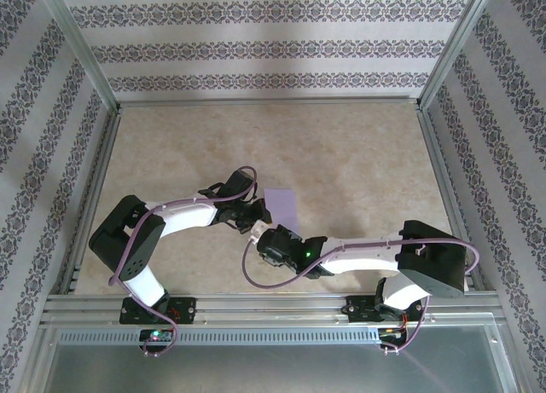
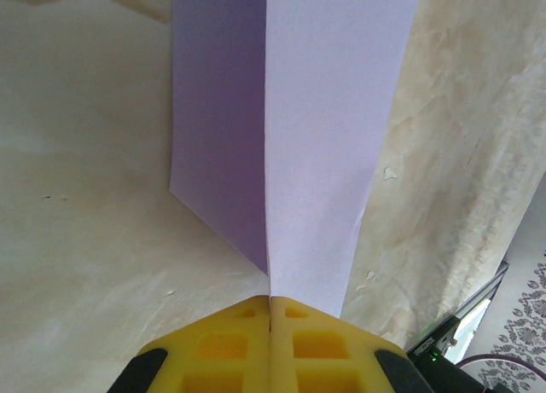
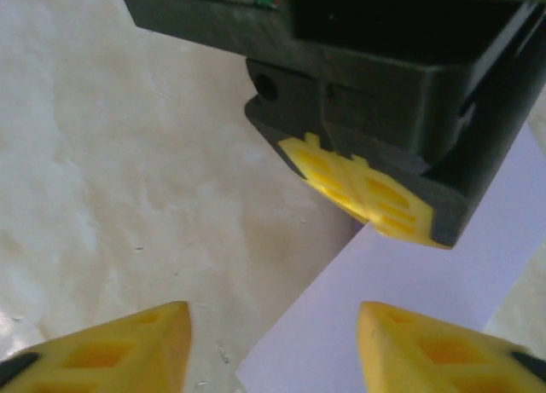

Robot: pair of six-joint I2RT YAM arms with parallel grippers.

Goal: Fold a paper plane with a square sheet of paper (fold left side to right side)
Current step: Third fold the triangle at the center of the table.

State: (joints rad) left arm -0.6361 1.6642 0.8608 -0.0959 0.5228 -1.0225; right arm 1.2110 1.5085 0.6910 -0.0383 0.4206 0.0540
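Observation:
The lavender square sheet of paper [image 1: 282, 206] lies at the table's middle, doubled along a crease that runs away from my left gripper [image 2: 270, 301]. That gripper is shut on the sheet's near end, and its yellow fingers [image 2: 223, 346] meet with the paper [image 2: 333, 129] pinched between them. In the top view the left gripper [image 1: 253, 212] sits at the sheet's left edge. My right gripper [image 3: 273, 325] hovers open just in front, one fingertip over bare table and the other over the paper's corner [image 3: 409, 308]. Nothing sits between its fingers. The paper plane is not finished yet.
The beige marbled table [image 1: 358, 163] is ringed by an aluminium frame [image 1: 264, 103] and patterned walls. The left gripper's black body [image 3: 384, 95] hangs close above the right gripper's fingers. Both forearms crowd the near centre of the table.

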